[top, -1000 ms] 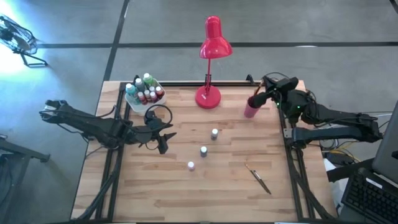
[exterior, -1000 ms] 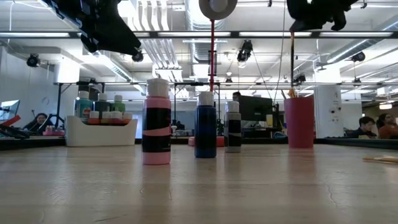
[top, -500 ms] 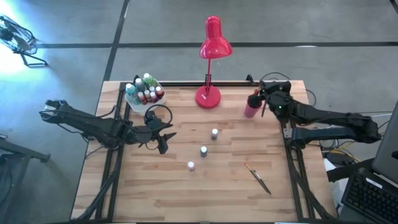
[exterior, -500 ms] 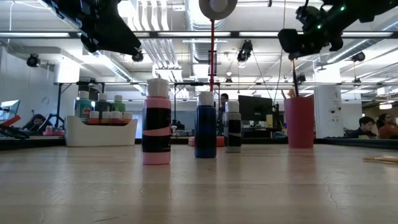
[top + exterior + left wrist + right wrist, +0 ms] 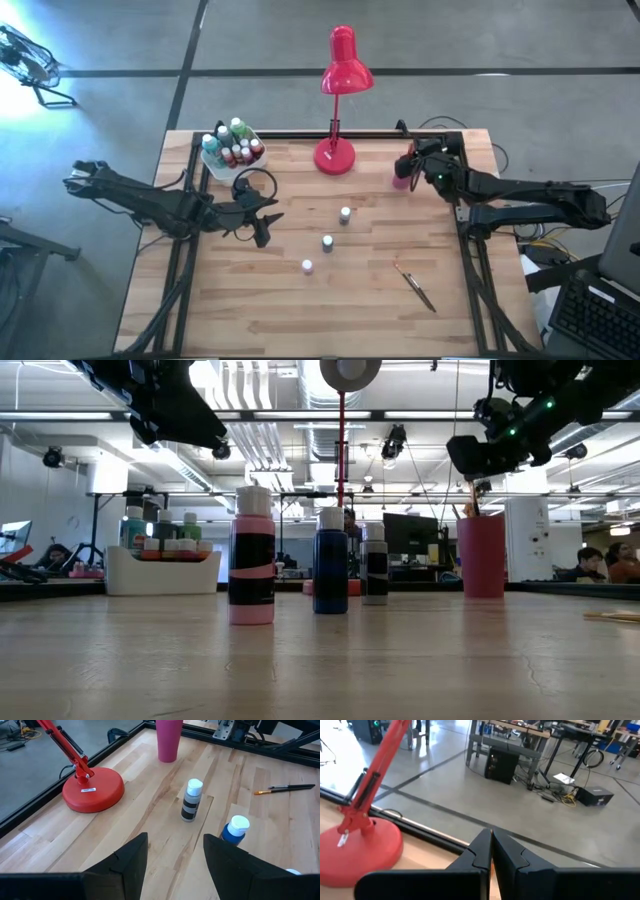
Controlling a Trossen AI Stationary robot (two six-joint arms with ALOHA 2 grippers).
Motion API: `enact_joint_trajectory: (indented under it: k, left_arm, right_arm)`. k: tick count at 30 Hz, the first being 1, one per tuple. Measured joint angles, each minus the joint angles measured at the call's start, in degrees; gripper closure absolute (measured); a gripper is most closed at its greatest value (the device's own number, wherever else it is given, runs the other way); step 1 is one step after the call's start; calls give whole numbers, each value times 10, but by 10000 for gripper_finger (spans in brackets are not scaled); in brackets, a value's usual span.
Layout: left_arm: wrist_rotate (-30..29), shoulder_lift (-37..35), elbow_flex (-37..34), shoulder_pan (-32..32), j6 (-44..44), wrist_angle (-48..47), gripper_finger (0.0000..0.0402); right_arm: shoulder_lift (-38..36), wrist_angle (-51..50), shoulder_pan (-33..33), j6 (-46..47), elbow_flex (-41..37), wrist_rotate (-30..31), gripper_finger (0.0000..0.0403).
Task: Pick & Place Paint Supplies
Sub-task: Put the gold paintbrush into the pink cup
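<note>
Three bottles [image 5: 326,242] mid-table | two paintbrushes [image 5: 415,287] | left gripper [image 5: 262,227] released | right gripper [image 5: 408,163] clenched

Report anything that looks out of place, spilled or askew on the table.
Nothing is spilled or tipped. The three loose paint bottles stand upright in a row. The only strays are two paintbrushes lying flat on the bare wood, far from the pink cup that holds other brushes.

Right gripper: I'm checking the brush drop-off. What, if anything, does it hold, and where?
The right gripper, fingers shut, seems to pinch a thin paintbrush by its handle's upper end, above the pink cup.
</note>
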Motion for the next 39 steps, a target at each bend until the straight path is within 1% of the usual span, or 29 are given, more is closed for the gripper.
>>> enact_joint_trajectory:
  k: [11, 20, 30, 34, 39]
  left_arm:
    - [0, 0, 0, 0, 0, 0, 204]
    - [0, 0, 0, 0, 0, 0, 204]
    - [0, 0, 0, 0, 0, 0, 204]
    - [0, 0, 0, 0, 0, 0, 204]
    - [0, 0, 0, 0, 0, 0, 204]
  right_arm:
    - [0, 6, 0, 5, -28, -4, 395]
    - [0, 6, 0, 31, -56, -4, 395]
    - [0, 6, 0, 34, -58, -9, 393]
    - [0, 4, 0, 31, -58, -10, 372]
    - [0, 4, 0, 29, -58, -9, 315]
